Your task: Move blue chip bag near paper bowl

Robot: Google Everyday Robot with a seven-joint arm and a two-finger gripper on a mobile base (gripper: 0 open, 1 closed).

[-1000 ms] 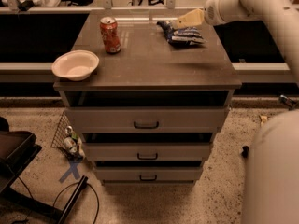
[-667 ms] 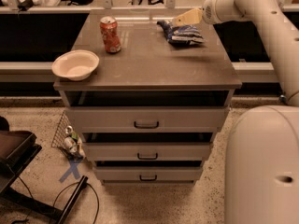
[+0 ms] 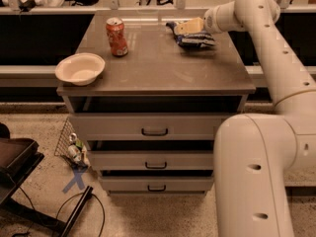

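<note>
The blue chip bag (image 3: 193,37) lies wrinkled on the far right part of the brown cabinet top (image 3: 163,65). My gripper (image 3: 183,27) reaches in from the right and sits right over the bag's upper left part, its tan fingers touching or just above it. The paper bowl (image 3: 80,68) sits at the front left corner of the top, well apart from the bag.
A red-orange soda can (image 3: 116,36) stands upright at the back left of the top, between bowl and bag. My white arm (image 3: 276,58) arcs along the right side. Three drawers (image 3: 155,131) sit below. A wire basket (image 3: 71,144) and cables lie on the floor at left.
My arm has swung forward and now fills the right side of the view. The gripper has stayed over the chip bag; bag, can and bowl have not moved.
</note>
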